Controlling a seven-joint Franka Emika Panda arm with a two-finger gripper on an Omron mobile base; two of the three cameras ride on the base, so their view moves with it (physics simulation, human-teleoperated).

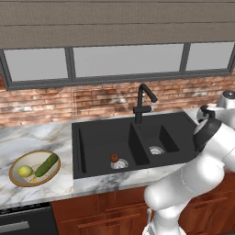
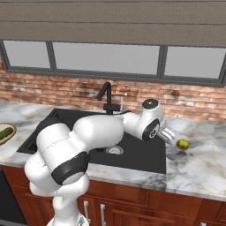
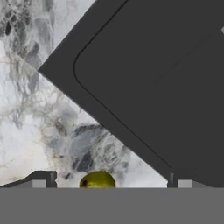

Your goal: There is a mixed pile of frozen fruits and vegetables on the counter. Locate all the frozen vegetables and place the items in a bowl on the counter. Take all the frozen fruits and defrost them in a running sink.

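Note:
My gripper (image 2: 169,136) hangs open over the counter (image 2: 198,163) just right of the black sink (image 2: 132,154). A bright yellow-green lemon-like ball (image 2: 182,144) lies on the marble right beside the fingertips. In the hand view this ball (image 3: 97,179) sits low between the two spread finger tips (image 3: 43,180), untouched. A dark red ball (image 1: 114,158) rests by the drain in the sink's left basin (image 1: 101,147). The bowl (image 1: 13,176) at the far left holds a long green cucumber-like piece (image 1: 46,165) and a pale yellow-green ball (image 1: 25,171).
A black gooseneck tap (image 1: 141,103) stands behind the sink's divider, and no water shows at it. A brick wall and windows close off the back. My white arm (image 2: 97,130) stretches across the sink's right basin. Bare marble lies right of the lemon-like ball.

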